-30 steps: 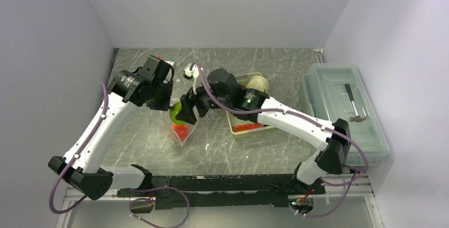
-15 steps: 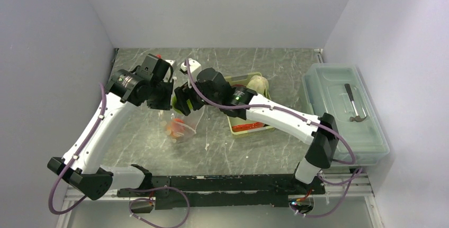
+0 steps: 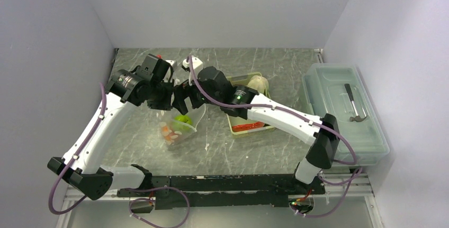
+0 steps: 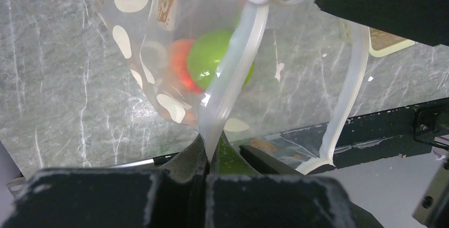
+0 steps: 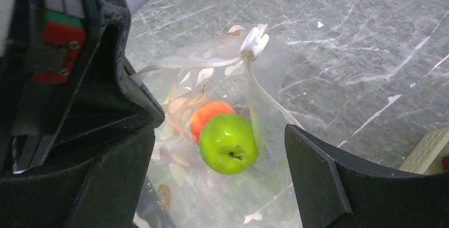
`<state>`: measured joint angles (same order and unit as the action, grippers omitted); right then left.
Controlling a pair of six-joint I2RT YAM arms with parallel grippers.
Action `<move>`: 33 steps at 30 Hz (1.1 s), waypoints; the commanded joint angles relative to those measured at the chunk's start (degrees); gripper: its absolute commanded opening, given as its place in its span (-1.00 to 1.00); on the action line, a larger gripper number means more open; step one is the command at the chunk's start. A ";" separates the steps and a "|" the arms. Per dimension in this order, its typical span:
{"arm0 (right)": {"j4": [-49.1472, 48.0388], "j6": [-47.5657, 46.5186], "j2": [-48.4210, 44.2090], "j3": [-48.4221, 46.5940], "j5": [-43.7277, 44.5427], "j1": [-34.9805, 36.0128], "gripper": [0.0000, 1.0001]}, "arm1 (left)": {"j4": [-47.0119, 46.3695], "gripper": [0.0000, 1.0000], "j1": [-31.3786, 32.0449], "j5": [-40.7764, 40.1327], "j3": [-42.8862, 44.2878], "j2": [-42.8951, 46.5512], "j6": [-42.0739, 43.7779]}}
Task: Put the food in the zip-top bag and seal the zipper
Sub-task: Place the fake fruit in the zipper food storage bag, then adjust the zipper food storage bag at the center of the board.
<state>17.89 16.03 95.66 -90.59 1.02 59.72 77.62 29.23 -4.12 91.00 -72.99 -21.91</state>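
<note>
L claw [image 4: 209, 156] clenched on the zipper [image 4: 233, 74], a thin whitish-clear press strip; the zip-top bag [image 5: 270, 80] sags from that grip, mouth open. Bag = clear floppy film w/ white dots, over the grey marbled table [image 3: 296, 64]. Inside: 1 glossy green round fruit [image 5: 229, 143] w/ short stem, touching 1 orange-red ball [image 5: 209, 114]. R claw [image 5: 218, 130] released, 2 black fingers spread wide above the bag mouth, gripping nothing. Round white slider tab [image 5: 254, 40] at strip end. Red strip [image 3: 248, 127] lies in yellow-green basket [image 3: 233, 127] beside bag. Clear lidded box [image 3: 341, 133] w/ hammer [image 3: 353, 106] far right.
</note>
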 commanded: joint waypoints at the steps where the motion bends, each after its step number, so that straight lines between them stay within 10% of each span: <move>1: -2.56 0.50 -6.10 0.96 -0.35 0.22 0.92 | -0.79 -1.00 0.11 0.76 1.11 0.48 -0.51; 33: 7.93 5.21 -22.99 18.08 -6.97 2.16 0.66 | -1.66 -1.00 0.10 0.18 1.38 -0.40 -1.96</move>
<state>26.61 18.11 74.76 -74.15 -4.60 60.80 77.41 29.23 -4.19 91.00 -73.78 -22.37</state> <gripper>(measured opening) 0.835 0.009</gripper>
